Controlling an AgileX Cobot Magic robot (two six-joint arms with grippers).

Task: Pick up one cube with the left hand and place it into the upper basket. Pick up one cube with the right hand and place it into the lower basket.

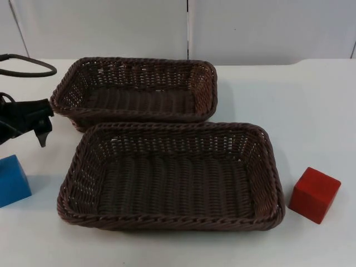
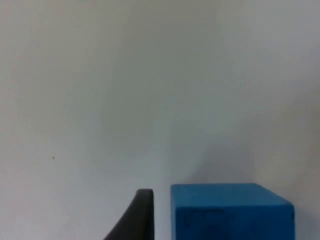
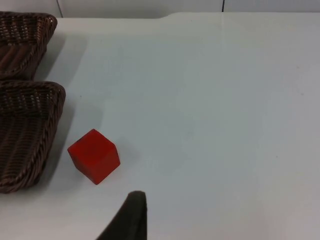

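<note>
Just below left end effector (image 1: pixel 39 130): blue cube (image 1: pixel 12 180) on counter (image 1: pixel 311 111); grip state unclear. Ahead of right end effector: red cube (image 3: pixel 94 155), bare counter around, grip open.

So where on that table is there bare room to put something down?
Widest bare patch: right of both baskets, above the red cube, reaching the wall. A thinner strip runs along the front edge below the lower basket. Crowded: the slim gap between it and the upper basket, and the left side, where the left end effector hangs above the blue cube.

two baskets: upper basket (image 1: pixel 139 89), lower basket (image 1: pixel 172 175); two cubes: blue cube (image 1: pixel 12 181), red cube (image 1: pixel 314 193).
</note>
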